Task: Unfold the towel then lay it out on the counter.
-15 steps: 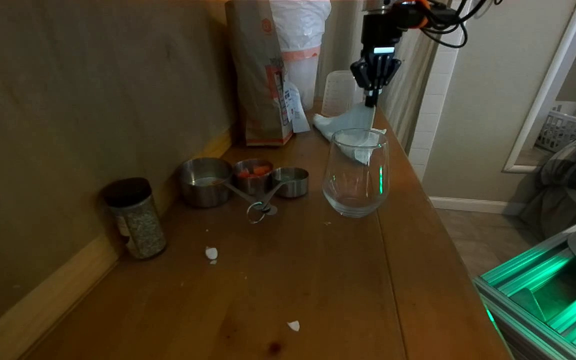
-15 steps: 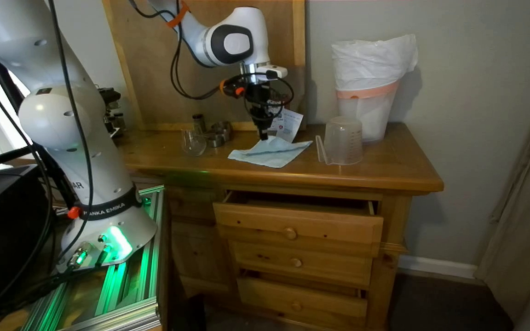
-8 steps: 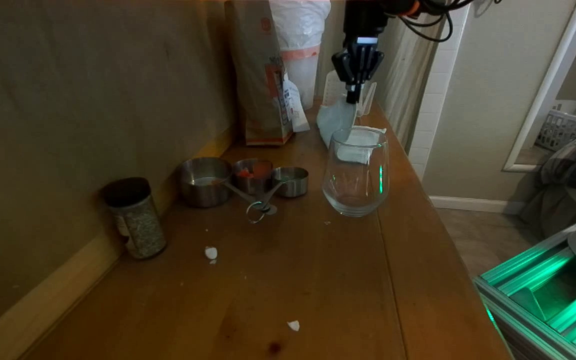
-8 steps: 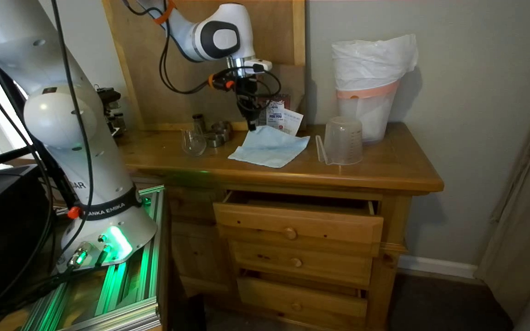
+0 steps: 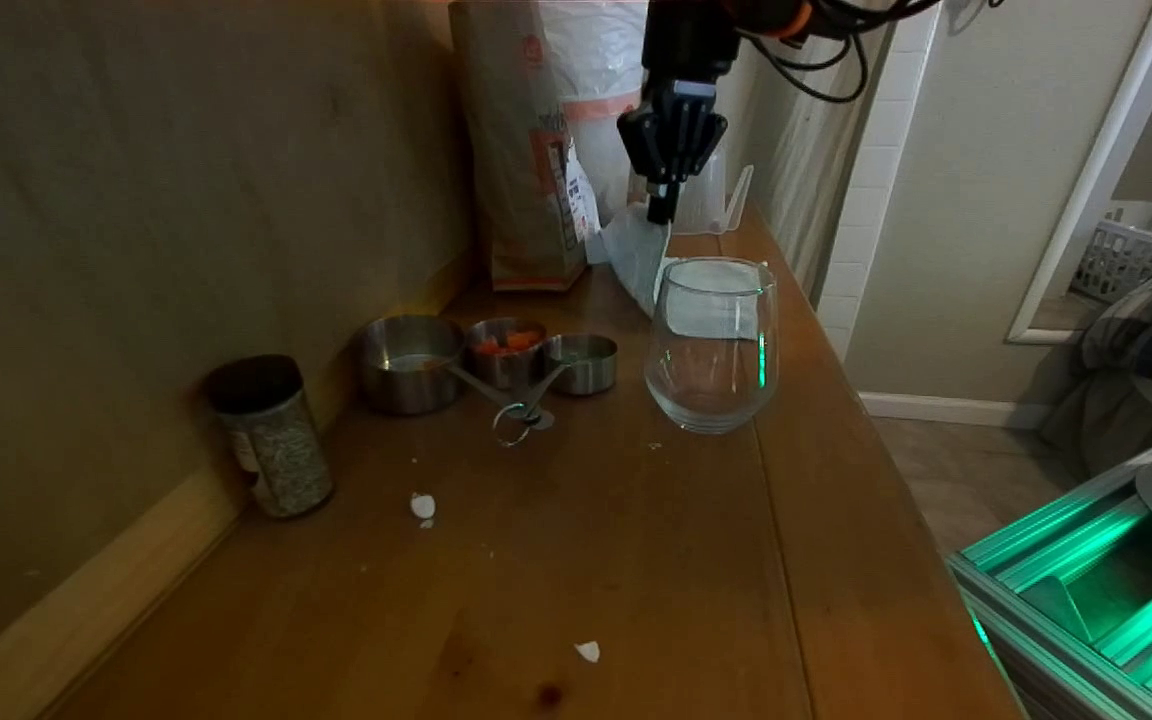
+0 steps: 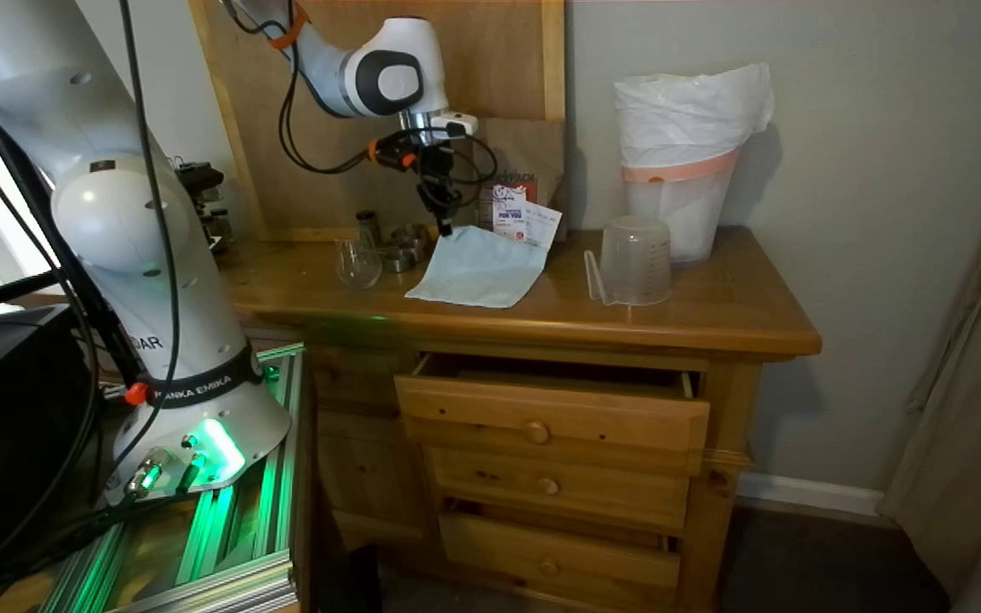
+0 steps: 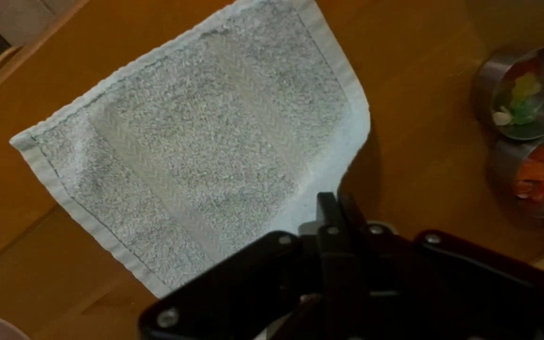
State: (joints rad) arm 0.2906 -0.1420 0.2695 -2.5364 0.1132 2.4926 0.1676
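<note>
- The end effector point(image 7: 336, 202) is clenched on a raised edge of the terry towel point(image 7: 196, 141).
- The rest of it spreads over the tabletop point(image 6: 729, 298) between the stemless glass point(image 6: 360, 270) and plastic measuring jug point(image 6: 637, 266).
- Metal measuring cups point(image 5: 411, 378) stand near the glass.

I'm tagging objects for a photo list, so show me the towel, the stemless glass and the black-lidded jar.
Towel point(image 7: 199, 151): in the wrist view, middle of its camera-facing side.
Stemless glass point(image 5: 711, 365): in an exterior view, front wall.
Black-lidded jar point(image 5: 281, 452): in an exterior view, side wall.
</note>
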